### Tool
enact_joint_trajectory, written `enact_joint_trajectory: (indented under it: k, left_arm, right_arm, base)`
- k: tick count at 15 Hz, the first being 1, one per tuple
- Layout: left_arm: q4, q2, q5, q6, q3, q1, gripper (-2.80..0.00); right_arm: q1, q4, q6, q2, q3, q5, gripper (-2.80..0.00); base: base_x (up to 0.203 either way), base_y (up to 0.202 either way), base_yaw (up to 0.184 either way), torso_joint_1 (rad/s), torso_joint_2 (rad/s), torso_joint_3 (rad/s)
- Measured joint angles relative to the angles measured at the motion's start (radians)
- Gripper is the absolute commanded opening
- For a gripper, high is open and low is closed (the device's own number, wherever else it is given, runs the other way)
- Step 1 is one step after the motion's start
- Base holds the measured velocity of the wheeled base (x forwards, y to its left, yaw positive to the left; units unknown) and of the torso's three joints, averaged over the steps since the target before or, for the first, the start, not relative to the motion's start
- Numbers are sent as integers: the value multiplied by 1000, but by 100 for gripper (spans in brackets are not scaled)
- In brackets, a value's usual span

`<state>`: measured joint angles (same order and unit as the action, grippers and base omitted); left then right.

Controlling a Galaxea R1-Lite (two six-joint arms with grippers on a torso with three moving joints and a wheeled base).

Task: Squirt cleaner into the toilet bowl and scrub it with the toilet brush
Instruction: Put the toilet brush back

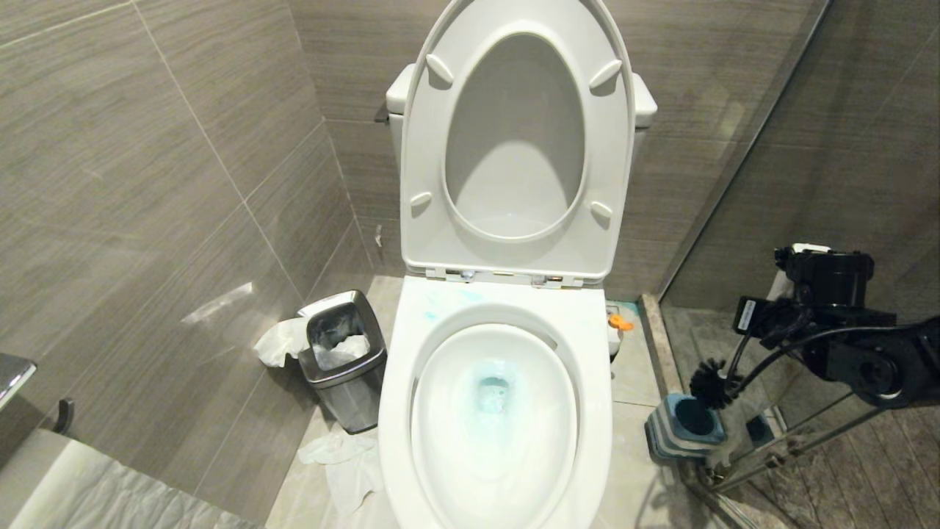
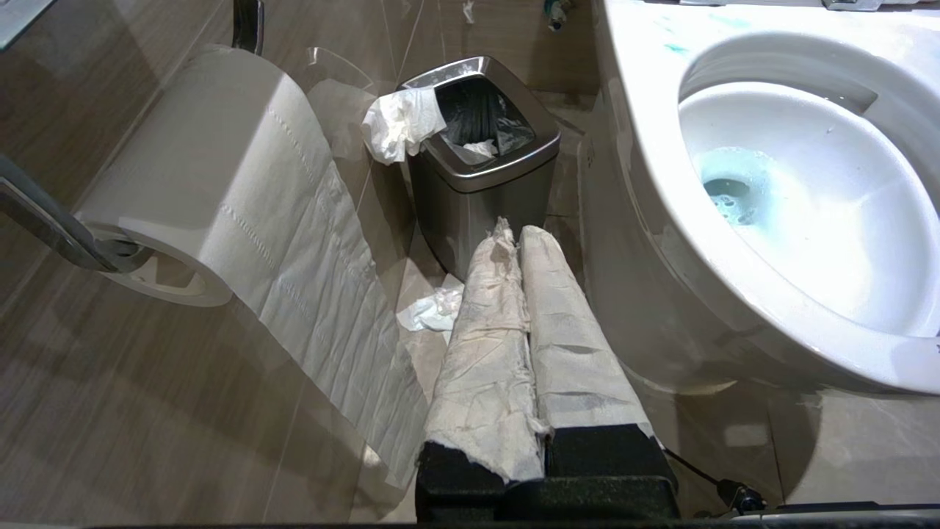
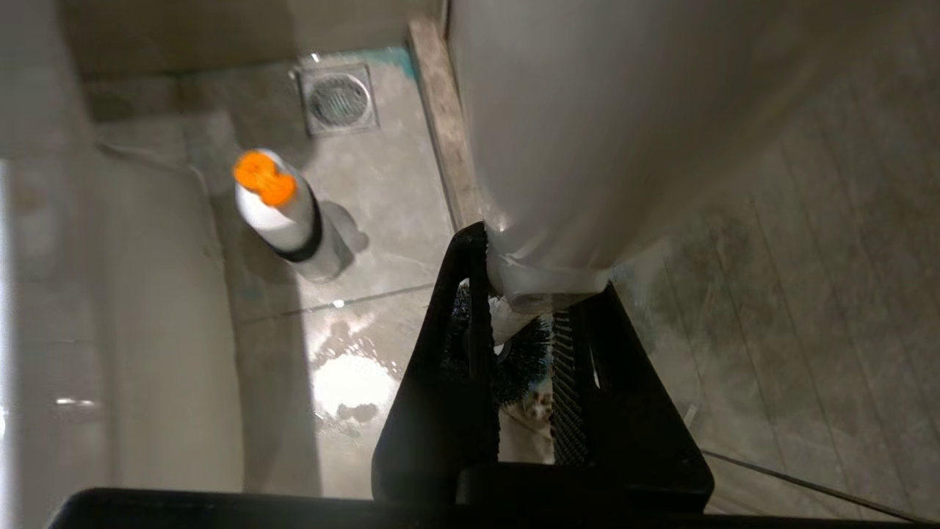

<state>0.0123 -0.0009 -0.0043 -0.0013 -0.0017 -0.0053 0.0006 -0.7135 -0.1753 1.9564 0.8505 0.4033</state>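
Bin (image 1: 344, 360) left of toilet bowl (image 1: 400, 411), brush holder (image 1: 687, 426) seemingly right.

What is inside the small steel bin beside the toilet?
The steel bin holds a black liner and crumpled white paper, one piece hanging over its rim. Anything deeper is covered by them.

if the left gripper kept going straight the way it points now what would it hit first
Judging from the left wrist view, the shut, paper-wrapped left gripper points at the square brushed-steel waste bin standing beside the glossy white toilet bowl. It would probably meet the bin's front wall first, though depth is uncertain.
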Motion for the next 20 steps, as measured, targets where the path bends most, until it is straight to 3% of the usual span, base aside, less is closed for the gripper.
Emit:
enact_joint_trajectory:
  k: [6,13,20]
  left_arm:
    - [0,0,0,0,0,0,-280]
    - [0,0,-1,0,0,0,-280]
    - [0,0,0,0,0,0,-280]
  right_arm:
    - [-44,-216,-11,203,-43,-36,-280]
    - [-99,-233,-35,403,86,-81,-280]
    - [-128,-216,-31,449,205,-95,-280]
  base:
    - [0,0,0,0,0,0]
    - [0,0,0,0,0,0]
    - [0,0,0,0,0,0]
